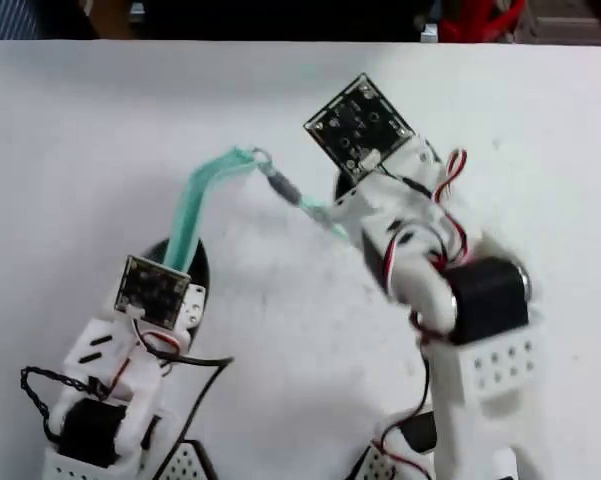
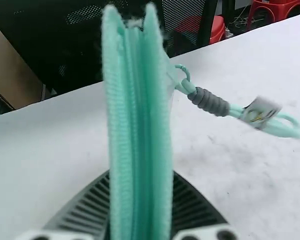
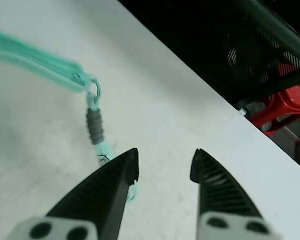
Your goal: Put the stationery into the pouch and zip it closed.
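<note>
In the high view, a mint-green fabric zipper band of the pouch [image 1: 202, 200] runs as a long strip from the lower left of the frame up toward the centre top. Its lower end is clamped in the left gripper [image 1: 185, 262], below which sits that arm's camera board. The pouch body is hard to tell apart from the white surface [image 1: 80, 150]. From the band's upper end the zipper pull trails down and to the right: a small ring, then a grey ribbed bead [image 1: 280, 186], then a mint-green cord loop [image 1: 318, 212] that ends just beside the head of the right arm [image 1: 460, 300].

In the left wrist view, the band [image 2: 135, 125] stands on edge between the closed jaws, gripped firmly. The grey bead [image 2: 208, 101] and the loop with its small tag [image 2: 267, 116] hang off to one side, apart from this gripper.

In the right wrist view, the right gripper [image 3: 164, 159] is spread wide and holds nothing. The bead [image 3: 95, 125] lies just ahead of one black finger [image 3: 115, 190], and the loop [image 3: 104, 151] slips under that fingertip — so the pull is offset to that side, not centred in the gap. The pull's long axis points roughly along the reach of the jaws. The right arm is clearly the nearer one, and in my judgement the coming grasp calls for a small sideways shift toward the cord.
</note>
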### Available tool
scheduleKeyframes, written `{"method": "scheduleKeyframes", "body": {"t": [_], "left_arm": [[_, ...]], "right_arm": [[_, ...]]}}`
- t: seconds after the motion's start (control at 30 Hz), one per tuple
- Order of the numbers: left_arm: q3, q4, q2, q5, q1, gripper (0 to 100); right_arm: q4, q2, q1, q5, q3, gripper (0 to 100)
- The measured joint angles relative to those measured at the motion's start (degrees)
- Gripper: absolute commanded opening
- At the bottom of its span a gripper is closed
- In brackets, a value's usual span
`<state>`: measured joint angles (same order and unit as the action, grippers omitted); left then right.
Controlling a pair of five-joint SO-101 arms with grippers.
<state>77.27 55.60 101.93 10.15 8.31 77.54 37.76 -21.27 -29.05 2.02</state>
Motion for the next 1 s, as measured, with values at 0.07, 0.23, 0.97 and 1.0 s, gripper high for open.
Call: {"method": "scheduleKeyframes", "body": {"t": [0.07, 0.23, 0.97, 1.0], "left_arm": [[0.0, 0.0, 0.0, 0.0, 0.0, 2], [0.0, 0.0, 0.0, 0.0, 0.0, 2], [1.1, -1.5, 0.1, 0.0, 0.0, 2], [1.1, -1.5, 0.1, 0.0, 0.0, 2]], "right_arm": [[1.3, 0.4, -2.2, 5.7, -3.2, 17.3], [6.0, -4.0, -6.8, 20.1, -11.9, 32.3], [20.7, -49.7, -28.1, 56.6, -60.9, 34.4], [20.7, -50.6, -29.0, 56.8, -61.3, 34.4]]}}
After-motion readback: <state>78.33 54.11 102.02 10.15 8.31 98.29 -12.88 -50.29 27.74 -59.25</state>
